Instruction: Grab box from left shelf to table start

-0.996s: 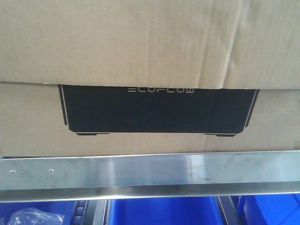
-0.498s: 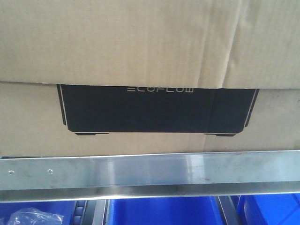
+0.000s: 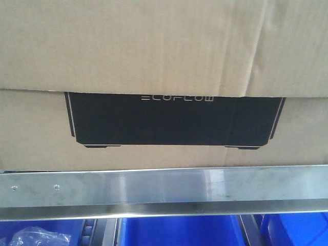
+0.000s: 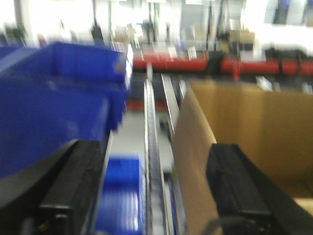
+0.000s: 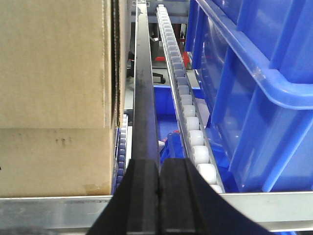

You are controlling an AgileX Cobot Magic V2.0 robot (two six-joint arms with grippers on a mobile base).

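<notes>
The box is brown cardboard with a black ECOFLOW panel and fills the upper front view. It sits on the left shelf, just behind the shelf's steel rail. The blurred left wrist view shows my left gripper open at the box's left end. The box has one edge in the gap, by the right finger; contact cannot be told. My right gripper is shut and empty at the rail, just right of the box. The table is out of view.
Blue plastic bins sit under the rail, one holding a clear bag. More blue bins stand right of the box beyond a white roller track. A blue bin flanks the box's left end.
The box's black panel has shifted a few pixels to the right in the front view; the rail and the clear bag have shifted with it.
</notes>
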